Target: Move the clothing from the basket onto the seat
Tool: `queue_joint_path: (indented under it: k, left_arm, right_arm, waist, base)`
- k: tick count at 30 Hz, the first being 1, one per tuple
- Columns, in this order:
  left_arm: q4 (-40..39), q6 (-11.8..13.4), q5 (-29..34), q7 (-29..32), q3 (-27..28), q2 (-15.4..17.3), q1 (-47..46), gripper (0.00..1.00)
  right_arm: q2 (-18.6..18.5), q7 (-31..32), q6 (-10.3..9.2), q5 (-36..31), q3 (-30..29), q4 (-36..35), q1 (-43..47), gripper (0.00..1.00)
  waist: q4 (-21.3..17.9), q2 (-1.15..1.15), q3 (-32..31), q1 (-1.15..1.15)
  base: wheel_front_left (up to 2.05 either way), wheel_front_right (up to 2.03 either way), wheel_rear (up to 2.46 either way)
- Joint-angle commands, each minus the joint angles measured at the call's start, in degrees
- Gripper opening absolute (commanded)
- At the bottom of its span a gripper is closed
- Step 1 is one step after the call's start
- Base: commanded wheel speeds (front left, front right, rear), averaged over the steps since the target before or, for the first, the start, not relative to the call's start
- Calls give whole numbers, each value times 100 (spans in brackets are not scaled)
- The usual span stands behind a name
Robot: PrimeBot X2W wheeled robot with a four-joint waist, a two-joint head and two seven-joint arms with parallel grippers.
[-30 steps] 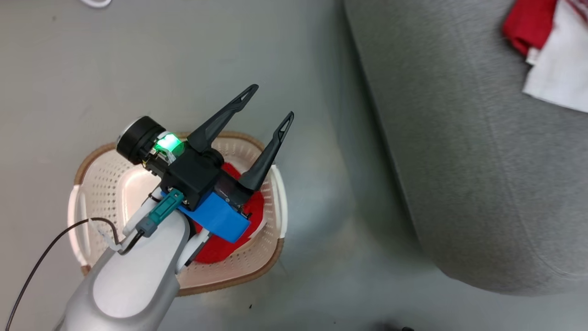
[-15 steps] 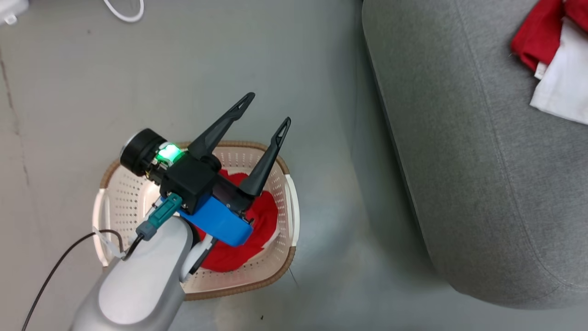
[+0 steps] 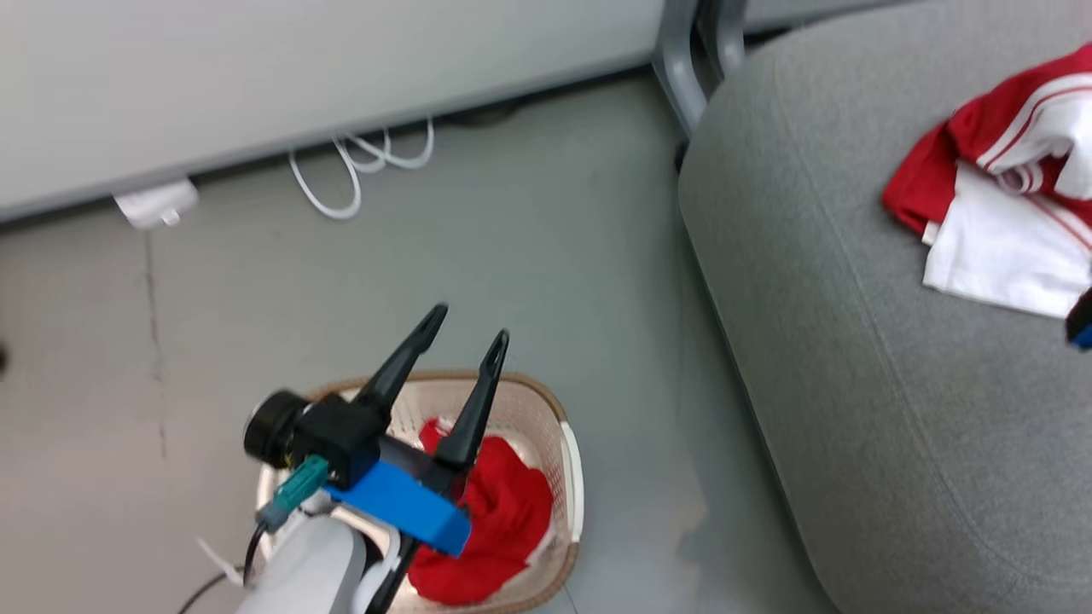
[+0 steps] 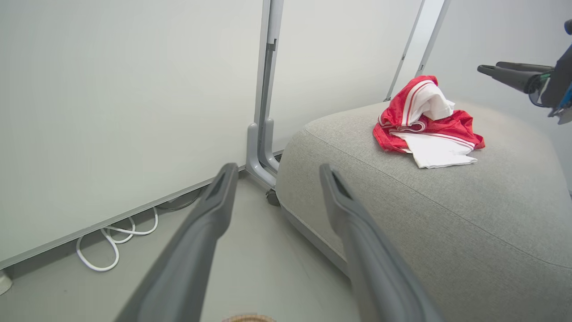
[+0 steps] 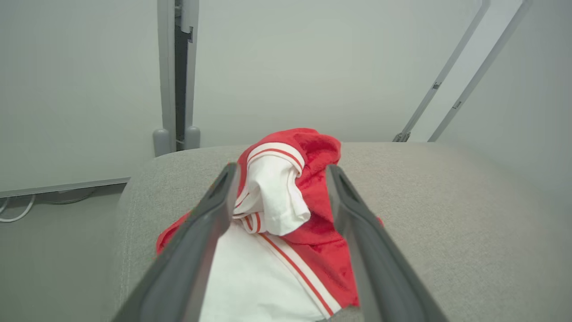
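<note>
Your right jaws stand spread, the red-and-white shirt [image 5: 272, 201] loose ahead of them on the seat [image 5: 447, 214] (nothing pinched). Your left jaws are spread too, with the basket [image 3: 533, 409] beneath.

Bare floor [image 3: 529, 256] lies open between the basket [image 3: 533, 414] and the seat [image 3: 853, 426]. The seat's near fabric is free; the red-and-white shirt [image 3: 998, 256] heaps at its far right. The left gripper [image 3: 470, 323], jaws apart, hangs over the basket mouth above the red shirt [image 3: 503, 520]. Behind, a wall panel [image 3: 299, 68], its post [image 3: 682, 60] and white cables [image 3: 358, 170] bound the floor.
</note>
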Motion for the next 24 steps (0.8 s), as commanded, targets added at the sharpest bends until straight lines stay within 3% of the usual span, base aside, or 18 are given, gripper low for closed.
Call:
queue_joint_path:
  k: [1,9,15,24]
  left_arm:
    - [33,-6,-17,-17,79,-13,194,100]
    - [112,-16,81,-17,607,-133,904,100]
    - [90,-21,109,-17,1039,-219,1267,100]
    - [179,34,247,-17,1659,-330,1541,100]
  right_arm:
    - [78,-22,-8,80,115,-143,270,100]
    - [489,156,-8,479,582,-1749,1805,100]
    - [1013,361,-9,437,798,-2870,2814,100]
    - [1633,498,-7,373,926,-3696,3790,100]
  waist:
    - [213,0,-540,2]
    - [526,0,-1145,2]
    - [706,0,-1417,2]
    - [999,0,-1584,2]
  base:
    - [0,0,0]
    - [0,0,0]
    - [0,0,0]
    - [0,0,0]
